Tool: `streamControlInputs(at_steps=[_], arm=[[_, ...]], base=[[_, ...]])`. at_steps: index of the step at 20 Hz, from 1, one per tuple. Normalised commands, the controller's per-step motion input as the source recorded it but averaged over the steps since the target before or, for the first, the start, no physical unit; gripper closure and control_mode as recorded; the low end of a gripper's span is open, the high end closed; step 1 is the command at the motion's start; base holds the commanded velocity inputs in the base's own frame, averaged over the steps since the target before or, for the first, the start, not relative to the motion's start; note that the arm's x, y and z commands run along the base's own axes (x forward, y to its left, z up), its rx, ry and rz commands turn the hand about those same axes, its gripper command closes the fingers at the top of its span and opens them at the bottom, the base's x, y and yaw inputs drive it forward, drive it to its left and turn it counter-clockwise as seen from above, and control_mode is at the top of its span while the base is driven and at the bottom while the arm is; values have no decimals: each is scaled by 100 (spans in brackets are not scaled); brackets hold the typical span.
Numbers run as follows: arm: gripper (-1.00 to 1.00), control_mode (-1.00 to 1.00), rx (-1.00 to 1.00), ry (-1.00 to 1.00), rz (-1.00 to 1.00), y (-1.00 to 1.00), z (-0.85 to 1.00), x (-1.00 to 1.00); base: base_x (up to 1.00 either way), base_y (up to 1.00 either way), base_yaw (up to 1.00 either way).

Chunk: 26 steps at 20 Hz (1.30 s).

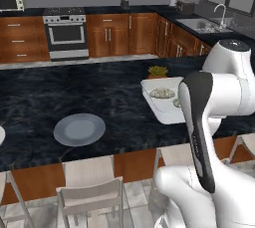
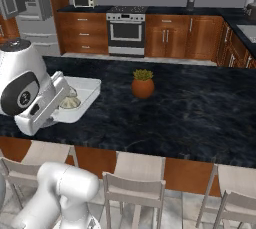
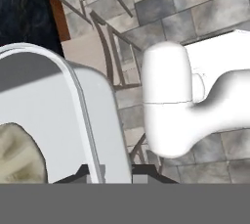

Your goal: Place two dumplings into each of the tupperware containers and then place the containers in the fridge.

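Item: shallow pale grey-white rectangular tupperware container [image 1: 160, 103], lifted over the black marble counter's [image 1: 74, 92] near edge, dumplings [image 1: 163, 93] inside. I hold its rim at six o'clock, gripper [image 3: 111, 171] pinched narrow. Likely light, stiff, smooth-rimmed; contents could slide if tilted.

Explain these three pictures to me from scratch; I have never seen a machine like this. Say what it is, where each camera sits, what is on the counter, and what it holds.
All three are computer-rendered. The machine is a white robot arm on a driving base in a kitchen. Two cameras ride behind it, left and right; the third sits on its hand. On the dark island counter lie a round grey-blue plate and a small potted plant. The gripper pinches the rim of a pale tupperware container with dumplings inside. The container is lifted over the counter edge.
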Motion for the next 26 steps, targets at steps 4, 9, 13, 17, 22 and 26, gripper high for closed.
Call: streamControlInputs(at_steps=[4,9,13,17,22,26], arm=[[100,-100,0,0,1,1,85,-35],[100,-100,-1,9,0,-8,59,-31],[100,-100,0,3,0,0,15,-47],[100,-100,0,-4,0,0,0,-52],[100,-100,0,-15,0,0,3,-12],[100,-100,0,-7,0,2,0,-15]], base=[[0,0,0],[0,0,0],[0,0,0],[0,0,0],[0,0,0],[0,0,0]])
